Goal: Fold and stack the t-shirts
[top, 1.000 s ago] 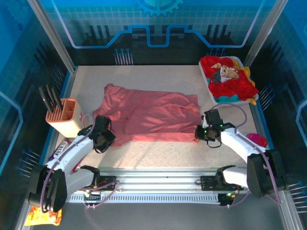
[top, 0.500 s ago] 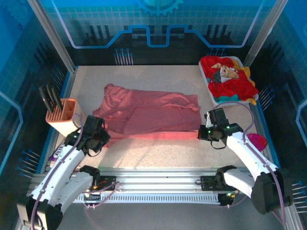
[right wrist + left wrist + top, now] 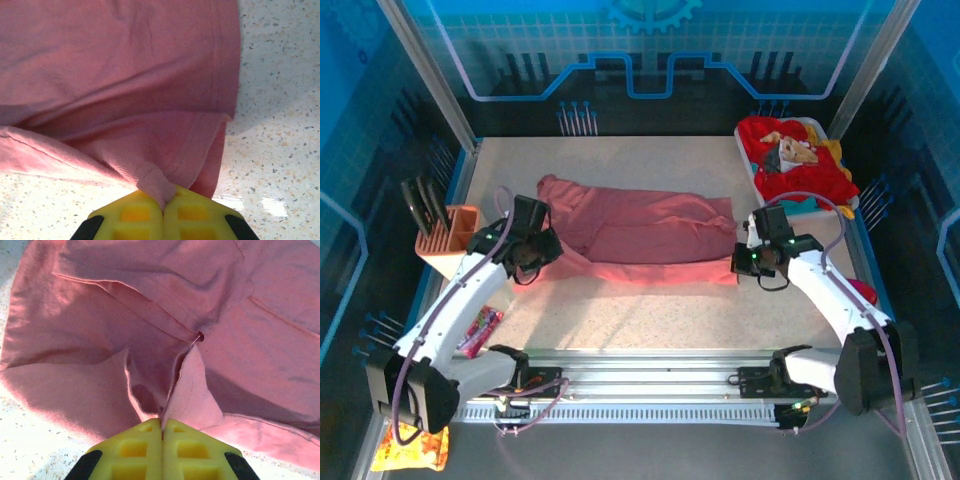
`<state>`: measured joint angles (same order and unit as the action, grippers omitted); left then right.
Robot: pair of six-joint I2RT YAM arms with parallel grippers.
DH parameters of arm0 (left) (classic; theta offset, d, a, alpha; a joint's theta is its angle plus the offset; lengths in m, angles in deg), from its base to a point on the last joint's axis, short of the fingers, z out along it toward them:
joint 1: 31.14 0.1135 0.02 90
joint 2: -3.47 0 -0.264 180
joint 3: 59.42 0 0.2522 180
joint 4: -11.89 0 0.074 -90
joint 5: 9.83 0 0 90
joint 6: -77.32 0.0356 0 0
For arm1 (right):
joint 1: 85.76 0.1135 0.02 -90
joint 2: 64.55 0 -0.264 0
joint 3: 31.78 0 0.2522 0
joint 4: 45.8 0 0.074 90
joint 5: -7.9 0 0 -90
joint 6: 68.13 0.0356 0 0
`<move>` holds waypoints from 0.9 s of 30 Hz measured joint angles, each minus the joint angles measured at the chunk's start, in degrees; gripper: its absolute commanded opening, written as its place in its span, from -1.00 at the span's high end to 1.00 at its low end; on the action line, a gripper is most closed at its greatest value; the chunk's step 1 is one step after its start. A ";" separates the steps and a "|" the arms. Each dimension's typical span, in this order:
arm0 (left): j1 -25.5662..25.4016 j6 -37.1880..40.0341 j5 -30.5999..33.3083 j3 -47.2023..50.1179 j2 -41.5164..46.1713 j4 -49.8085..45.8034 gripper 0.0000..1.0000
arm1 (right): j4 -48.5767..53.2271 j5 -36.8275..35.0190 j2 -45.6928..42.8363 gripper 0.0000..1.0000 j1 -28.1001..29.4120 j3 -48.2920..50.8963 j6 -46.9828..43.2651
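The pink t-shirt (image 3: pixel 650 238) lies partly folded across the middle of the speckled tabletop (image 3: pixel 650 310), the left fingers (image 3: pixel 135 450) and right fingers (image 3: pixel 132 212) each clamped on its near edge at opposite ends.

- My left gripper (image 3: pixel 162 424) is cut off at the bottom edge; the pink shirt (image 3: pixel 150 315) runs past top and right.
- My right arm (image 3: pixel 826 296) half hides a red object (image 3: pixel 861 291).
- Heaped shirts (image 3: pixel 805 182): too tangled to count.
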<state>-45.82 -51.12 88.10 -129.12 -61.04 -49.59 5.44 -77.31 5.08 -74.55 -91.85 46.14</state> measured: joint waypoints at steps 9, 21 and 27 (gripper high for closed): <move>-11.06 0.44 0.57 6.78 -1.29 -1.42 0.11 | -0.04 -0.04 -0.09 1.00 -1.05 1.09 -0.81; -9.68 2.32 3.82 -2.71 -8.07 -8.87 0.12 | -0.22 0.13 -0.11 1.00 -1.16 1.09 -0.81; -1.92 6.75 3.74 -5.46 -18.45 -6.08 0.23 | -0.96 0.22 -0.13 1.00 -1.16 1.51 -0.81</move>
<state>-47.74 -44.37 91.83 -134.59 -79.49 -55.67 4.47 -77.09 4.95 -75.71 -90.34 45.33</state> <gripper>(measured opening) 0.396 0.063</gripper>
